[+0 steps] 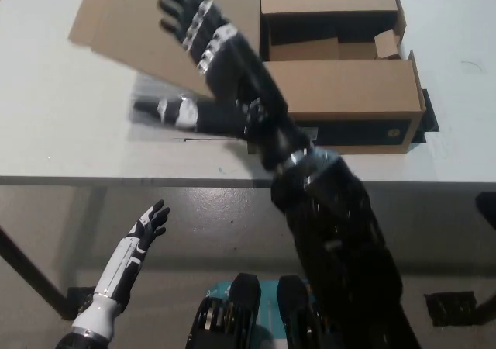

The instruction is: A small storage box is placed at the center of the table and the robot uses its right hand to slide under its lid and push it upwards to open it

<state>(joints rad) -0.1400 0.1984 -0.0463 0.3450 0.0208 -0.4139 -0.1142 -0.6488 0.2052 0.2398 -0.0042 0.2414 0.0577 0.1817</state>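
Note:
A brown cardboard storage box (341,93) sits on the white table (54,124), its inside showing at the top. Its large lid flap (132,23) is raised off the table at the left. My black right hand (205,54) is open, fingers spread, held above that flap. My white left hand (143,229) hangs open below the table's front edge at lower left, away from the box.
The table's front edge (116,180) runs across the middle of the picture. Dark floor lies below it. A smaller box flap (333,85) stands folded over the front half of the box.

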